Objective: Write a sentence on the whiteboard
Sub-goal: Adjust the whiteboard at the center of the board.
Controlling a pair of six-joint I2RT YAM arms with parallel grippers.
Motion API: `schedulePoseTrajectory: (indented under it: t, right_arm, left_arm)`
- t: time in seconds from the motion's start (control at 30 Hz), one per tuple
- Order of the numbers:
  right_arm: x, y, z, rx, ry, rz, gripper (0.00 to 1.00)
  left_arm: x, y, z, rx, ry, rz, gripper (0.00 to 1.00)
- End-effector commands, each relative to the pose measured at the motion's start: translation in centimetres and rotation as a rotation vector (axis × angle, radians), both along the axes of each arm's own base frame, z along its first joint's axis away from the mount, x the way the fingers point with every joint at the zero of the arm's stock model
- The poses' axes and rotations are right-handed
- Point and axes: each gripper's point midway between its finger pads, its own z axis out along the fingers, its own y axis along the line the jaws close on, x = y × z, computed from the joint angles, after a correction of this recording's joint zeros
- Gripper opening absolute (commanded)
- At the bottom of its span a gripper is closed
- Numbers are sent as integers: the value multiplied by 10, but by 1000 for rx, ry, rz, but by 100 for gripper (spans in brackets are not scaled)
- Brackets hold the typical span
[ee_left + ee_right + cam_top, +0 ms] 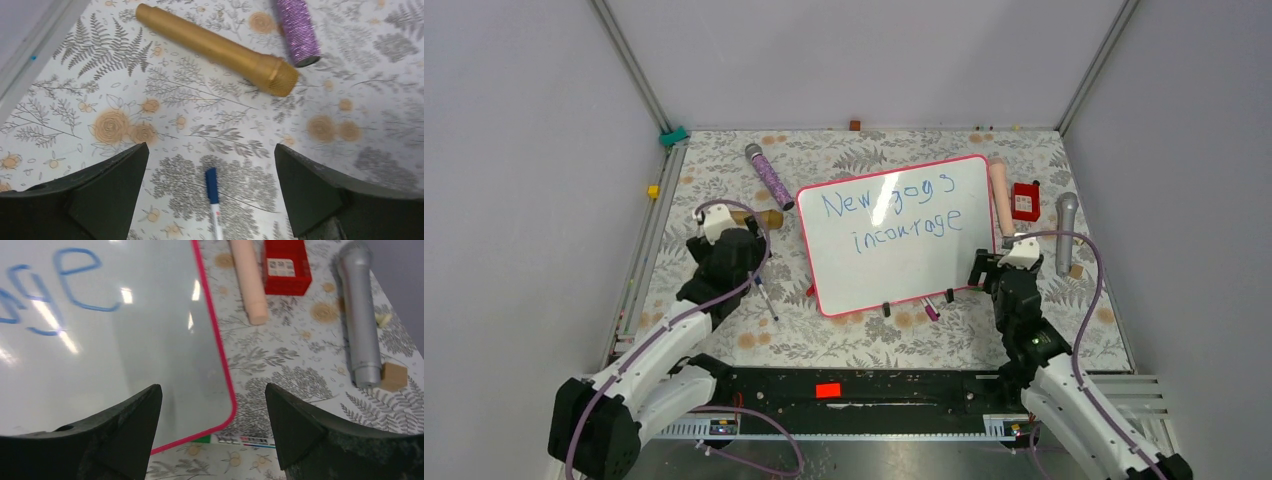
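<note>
The whiteboard (894, 235), bearing the blue sentence (892, 215), is propped up on the bench (824, 335). The left end effector (211, 150) is gaping wide over a loose blue-capped marker (213, 202). The right end effector (213, 387), also open and empty, is hovering at the board's corner, risking nudging it or smearing ink.

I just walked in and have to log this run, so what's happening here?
The whiteboard carries blue writing, roughly "New jogs incourage". The marker lies on the table below the left gripper, whose jaws are open. The right gripper, also open, hovers over the board's near right corner. Neither holds anything.
</note>
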Motion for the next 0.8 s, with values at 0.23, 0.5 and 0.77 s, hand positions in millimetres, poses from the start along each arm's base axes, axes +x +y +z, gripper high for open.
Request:
schedulePoseTrajectory:
  t: [0.23,0.5,0.77]
  right_arm:
    - [56,-28,2,14,-242,-97,82]
    - [85,-24,-22,-38,-122,-50,82]
    - [96,-38,-41,-40,-147,-91,78]
  left_arm:
    - [26,41,28,279,-362,106,98]
    - [36,25,5,384,-407,-14,89]
    - [45,34,4,360,-478,-11,88]
